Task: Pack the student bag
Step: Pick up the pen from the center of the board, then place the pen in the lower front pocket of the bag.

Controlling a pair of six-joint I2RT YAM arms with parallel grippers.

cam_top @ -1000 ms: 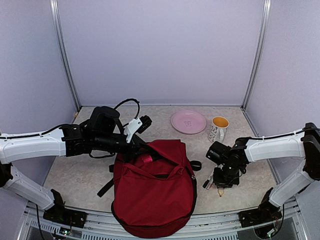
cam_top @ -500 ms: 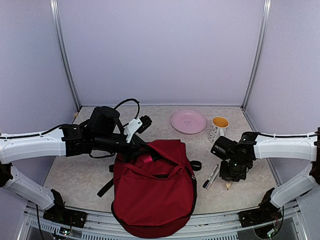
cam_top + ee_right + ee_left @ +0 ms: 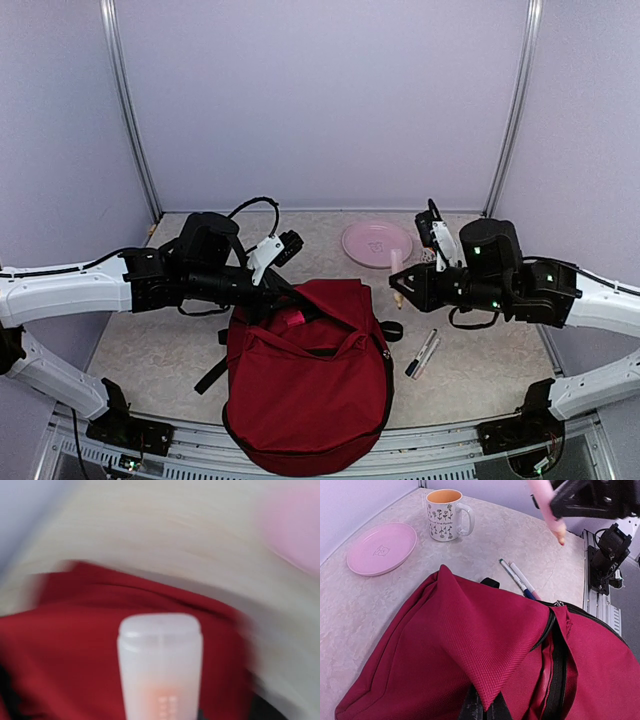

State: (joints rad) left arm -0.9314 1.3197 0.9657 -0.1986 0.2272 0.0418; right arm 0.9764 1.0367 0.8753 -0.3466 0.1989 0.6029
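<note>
Where the bag lies, from above: the large dark red fabric student bag [image 3: 305, 400] with black straps slumps at the near table edge between the two arm bases, its mouth gaping toward the far wall
Left gripper, from above: the left gripper [image 3: 278, 302] is closed on the bag's far-left lip and holds it raised
Right gripper, from above: the right gripper [image 3: 408, 285] hangs in the air just beyond the bag's far-right corner, clamped round a pale pink stick-shaped tube [image 3: 397, 272]
Count, from above: one bag, one tube, one round pink plate [image 3: 377, 243] beyond the bag, two slim pens [image 3: 422, 353] lying side by side just right of the bag, and one bright pink item [image 3: 290, 318] inside the bag's mouth, too small to name
Grip, left wrist: the dark fingertips [image 3: 482, 709] pinch a peak of red cloth with no gap between them
Bag's handling, left wrist: the cloth folds and tents where it is pinched, so the bag is probably limp and light; the black zip-trimmed rim or a strap looks like a firmer hold than bare cloth, and a lip held at one point may sag
Count, left wrist: one white flower-printed mug [image 3: 445, 515] with an orange inside, beyond the bag and beside the plate
Right wrist: heavily blurred; the tube fills the lower middle with red bag behind it, and the gripper's own fingers are out of frame, so this view cannot confirm the grip
</note>
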